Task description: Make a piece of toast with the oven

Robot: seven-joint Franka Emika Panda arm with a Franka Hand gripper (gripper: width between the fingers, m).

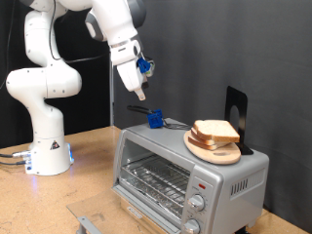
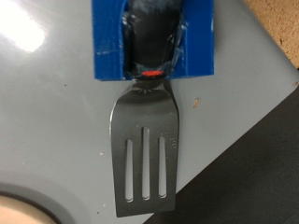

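Overhead, arm bent downward, gripper [image 1: 142, 96] above the oven [image 1: 185, 171], near spatula [image 2: 144, 149], jaw opening unclear.

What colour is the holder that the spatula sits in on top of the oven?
Bright blue; the wrist view shows the holder best, gripping the slotted metal spatula.

Slotted metal spatula [image 2: 145, 149] with black handle, seated in a blue holder [image 2: 154, 42] (red band at the neck). Round wooden plate [image 1: 214, 148]. Black upright stand [image 1: 237, 112] behind the plate. Wooden tabletop [image 1: 58, 200].
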